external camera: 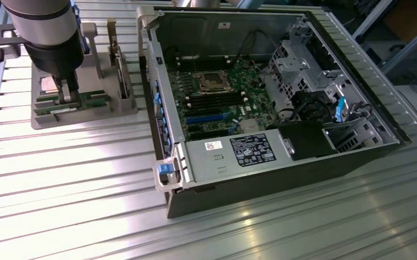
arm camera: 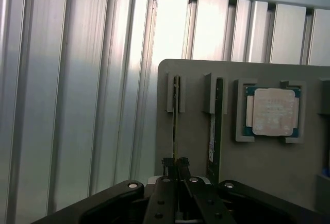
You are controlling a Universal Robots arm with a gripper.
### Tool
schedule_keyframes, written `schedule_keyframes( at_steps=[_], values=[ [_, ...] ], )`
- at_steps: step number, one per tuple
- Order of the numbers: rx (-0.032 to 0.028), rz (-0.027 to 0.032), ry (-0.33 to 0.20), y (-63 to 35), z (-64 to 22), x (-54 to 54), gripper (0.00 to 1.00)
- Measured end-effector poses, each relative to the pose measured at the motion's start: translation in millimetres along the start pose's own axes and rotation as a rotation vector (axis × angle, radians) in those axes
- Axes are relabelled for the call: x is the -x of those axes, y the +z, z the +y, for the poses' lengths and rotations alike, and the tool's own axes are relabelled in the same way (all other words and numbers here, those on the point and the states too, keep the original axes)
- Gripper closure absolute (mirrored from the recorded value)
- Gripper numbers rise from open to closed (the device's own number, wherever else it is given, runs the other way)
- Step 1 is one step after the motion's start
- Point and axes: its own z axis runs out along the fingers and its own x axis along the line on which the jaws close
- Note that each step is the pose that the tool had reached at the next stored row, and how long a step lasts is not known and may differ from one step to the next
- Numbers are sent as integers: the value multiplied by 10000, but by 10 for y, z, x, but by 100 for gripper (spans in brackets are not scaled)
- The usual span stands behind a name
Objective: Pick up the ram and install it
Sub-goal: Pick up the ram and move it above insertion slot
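Sticks of memory: you have two, both standing on edge in slots of the grey tray (arm camera: pixel 196 131). The gripper (arm camera: pixel 176 163) is clenched on the ram (arm camera: pixel 176 116), which sits in the slot nearest the tray's side edge. The second stick (arm camera: pixel 217 116), with a white label, stands between it and the one silver processor (arm camera: pixel 271 112). The tray lies near the bench (external camera: pixel 64 189) edge at the exterior view's left, beside one open computer case (external camera: pixel 266 184).
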Motion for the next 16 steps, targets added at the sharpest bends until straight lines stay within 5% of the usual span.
schedule_keyframes(
  at_steps=[16],
  values=[
    [0, 0, 0, -50, 2, 1, 88]
  ],
)
